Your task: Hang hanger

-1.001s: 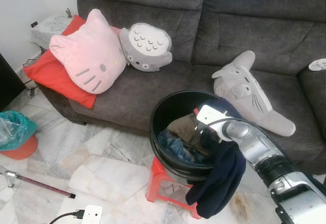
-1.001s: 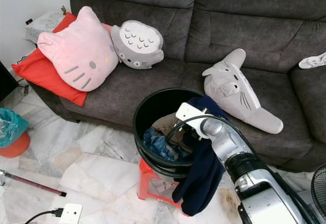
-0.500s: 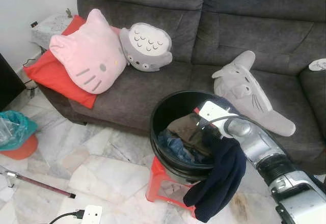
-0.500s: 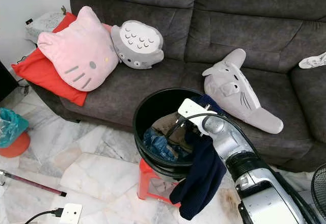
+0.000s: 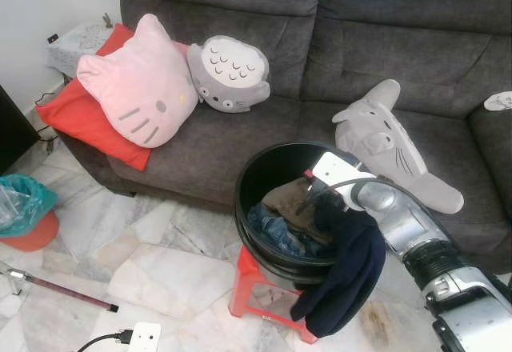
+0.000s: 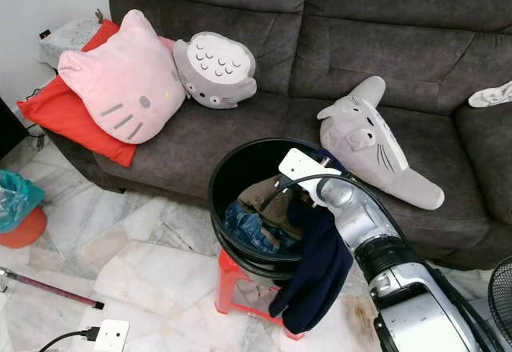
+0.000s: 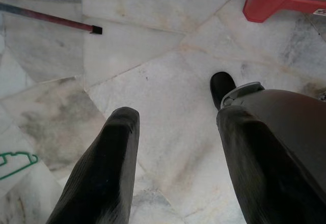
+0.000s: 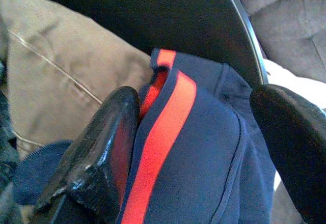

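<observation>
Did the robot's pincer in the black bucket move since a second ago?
Yes, a little. The right pincer, open around the navy garment, shifted slightly upward, toward the black bucket's far rim by the sofa.

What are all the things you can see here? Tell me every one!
Sofa: one, dark grey, along the wall.
Cushion: one, red, left end of the sofa.
Cat pillow: one, pink, lying on the red cushion.
Round plush: one, grey and white, beside the cat pillow.
Long plush: one, grey, on the right seat.
Bucket: one, black, holding clothes, on the stool.
Stool: one, red, on the marble floor.
Navy garment: one, draped over the bucket's rim.
Bag: one, teal, far left.
Right gripper: open, around the navy garment.
Left gripper: open, above the floor.
</observation>
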`<state>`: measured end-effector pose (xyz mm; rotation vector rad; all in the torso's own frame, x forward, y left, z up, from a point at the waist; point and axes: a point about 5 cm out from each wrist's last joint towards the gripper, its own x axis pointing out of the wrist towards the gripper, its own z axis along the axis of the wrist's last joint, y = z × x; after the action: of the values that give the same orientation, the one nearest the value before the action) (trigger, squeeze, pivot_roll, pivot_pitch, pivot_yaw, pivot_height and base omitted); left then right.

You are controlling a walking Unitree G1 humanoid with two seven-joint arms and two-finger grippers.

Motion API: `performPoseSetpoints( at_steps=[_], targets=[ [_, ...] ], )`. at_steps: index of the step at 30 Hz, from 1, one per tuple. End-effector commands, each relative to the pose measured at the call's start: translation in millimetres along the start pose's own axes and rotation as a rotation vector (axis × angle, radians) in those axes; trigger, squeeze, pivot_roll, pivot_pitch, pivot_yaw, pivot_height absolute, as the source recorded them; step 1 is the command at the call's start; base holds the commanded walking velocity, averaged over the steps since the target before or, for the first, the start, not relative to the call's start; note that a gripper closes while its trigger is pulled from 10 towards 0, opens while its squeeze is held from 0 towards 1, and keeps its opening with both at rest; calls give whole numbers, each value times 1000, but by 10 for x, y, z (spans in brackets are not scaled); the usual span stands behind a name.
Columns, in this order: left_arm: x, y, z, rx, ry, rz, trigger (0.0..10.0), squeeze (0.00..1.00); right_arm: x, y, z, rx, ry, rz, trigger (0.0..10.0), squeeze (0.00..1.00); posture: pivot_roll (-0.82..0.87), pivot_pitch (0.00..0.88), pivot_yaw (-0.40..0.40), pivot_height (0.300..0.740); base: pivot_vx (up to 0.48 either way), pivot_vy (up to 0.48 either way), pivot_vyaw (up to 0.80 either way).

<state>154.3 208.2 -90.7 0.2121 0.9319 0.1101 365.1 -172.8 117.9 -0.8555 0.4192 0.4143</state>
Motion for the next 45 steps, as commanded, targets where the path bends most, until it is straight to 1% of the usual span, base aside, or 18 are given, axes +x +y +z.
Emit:
performPoseSetpoints(
  at_steps=[1,8,13,21,27,30,33,45],
  targets=[
    [-18,-6,-74,-6,26,1,10000,0,-12,-1,70,8,-41,1,10000,0,-90,81,16,740,0,0,0],
    [-19,-7,-75,-8,26,1,10000,0,-11,-19,67,0,-35,-31,10000,0,-91,79,15,740,0,0,0],
    [-20,-9,-79,-6,27,1,10000,0,8,58,32,-1,-19,3,10000,0,-89,75,14,740,0,0,0],
    [-21,-11,-82,-8,27,1,10000,0,24,65,0,-10,-7,11,10000,0,-89,74,13,740,0,0,0],
    [-21,-10,-83,-11,27,1,10000,0,30,46,-54,-3,36,10,10000,0,-89,77,12,740,0,0,0],
    [-21,-10,-82,-11,27,1,10000,0,32,84,-81,-9,47,35,10000,0,-89,79,13,740,0,0,0],
    [-20,-9,-79,-11,26,1,10000,0,35,91,-86,-10,45,34,10000,0,-89,82,14,740,0,0,0],
    [-19,-5,-76,-10,26,1,10000,0,14,-27,-46,-5,35,-35,10000,0,-90,85,15,740,0,0,0]
  ],
)
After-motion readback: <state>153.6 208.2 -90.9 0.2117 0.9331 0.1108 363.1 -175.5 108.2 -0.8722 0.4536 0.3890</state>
